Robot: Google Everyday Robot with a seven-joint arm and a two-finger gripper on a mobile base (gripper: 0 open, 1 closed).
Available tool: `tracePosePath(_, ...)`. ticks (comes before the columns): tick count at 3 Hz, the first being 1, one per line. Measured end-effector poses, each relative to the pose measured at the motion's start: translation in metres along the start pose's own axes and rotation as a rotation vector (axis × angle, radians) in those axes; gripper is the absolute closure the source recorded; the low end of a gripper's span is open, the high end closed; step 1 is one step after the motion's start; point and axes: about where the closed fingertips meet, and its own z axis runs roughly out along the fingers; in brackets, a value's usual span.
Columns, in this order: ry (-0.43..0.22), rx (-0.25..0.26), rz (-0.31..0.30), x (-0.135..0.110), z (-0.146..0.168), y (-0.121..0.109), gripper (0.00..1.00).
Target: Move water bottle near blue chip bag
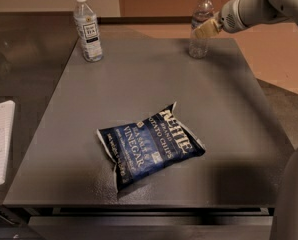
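The dark grey table [239, 119] before me carries three things. The blue chip bag [151, 145] lies flat near the front middle. The water bottle [198, 46] stands far right, my gripper [204, 30] at its middle. A labelled bottle [88, 30] stands far left.
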Motion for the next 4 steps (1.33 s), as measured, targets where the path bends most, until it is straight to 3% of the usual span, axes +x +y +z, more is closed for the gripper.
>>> tracePosePath(1,-0.021,-0.011,-0.013,-0.007,-0.012,0.003,0.87)
tracePosePath(2,-0.032,-0.055,-0.035,-0.015,-0.039,0.017,1.0)
tracePosePath(4,0.025,-0.261,-0.087,-0.005,-0.103,0.079,1.0)
